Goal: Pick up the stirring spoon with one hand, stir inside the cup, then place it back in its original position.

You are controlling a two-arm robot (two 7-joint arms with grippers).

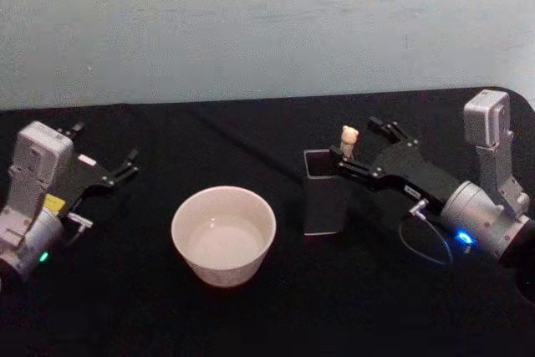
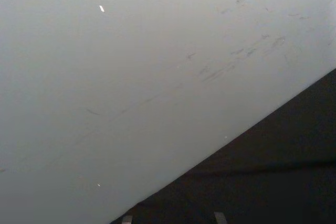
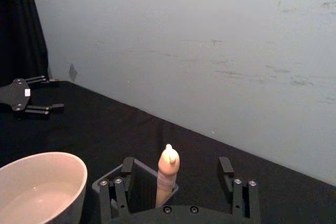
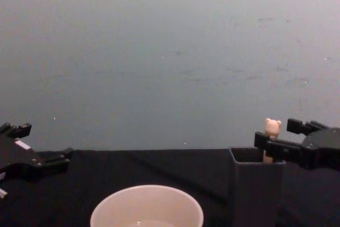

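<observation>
- Black cloth covers the counter (image 1: pixel 251 127), which runs back to a pale grey-blue wall (image 1: pixel 251 22) marked with faint scuffs.
- A cream-white cup (image 1: pixel 219 272) sits near the middle of the counter, closer to the front edge than to the back. It is upright, and its inside looks pale and glossy. Whether it holds liquid cannot be told.
- A dark grey square holder (image 1: pixel 324 206) stands upright just to the right of the cup, apart from it and taller than it.
- The spoon (image 1: pixel 349 135) stands nearly upright in the holder, towards its right side. The beige handle and small bear head rise above the rim. The bowl is hidden inside.
- The right arm (image 1: pixel 476 206) reaches in from the counter's right edge towards the holder, with its jaws level with the top of the spoon.
- The right jaws are spread wide, one on each side of the handle. In the right wrist view the spoon (image 3: pixel 168 169) stands between them with a gap on both sides, so nothing is gripped.
- From the chest view, the nearer right jaw crosses in front of the handle just below the bear head (image 4: pixel 273 126), above the holder (image 4: pixel 255 195).
- The left arm (image 1: pixel 33 198) rests near the counter's left edge, well apart from the cup, pointing towards the back.
- The left jaws are also spread wide and hold nothing.
</observation>
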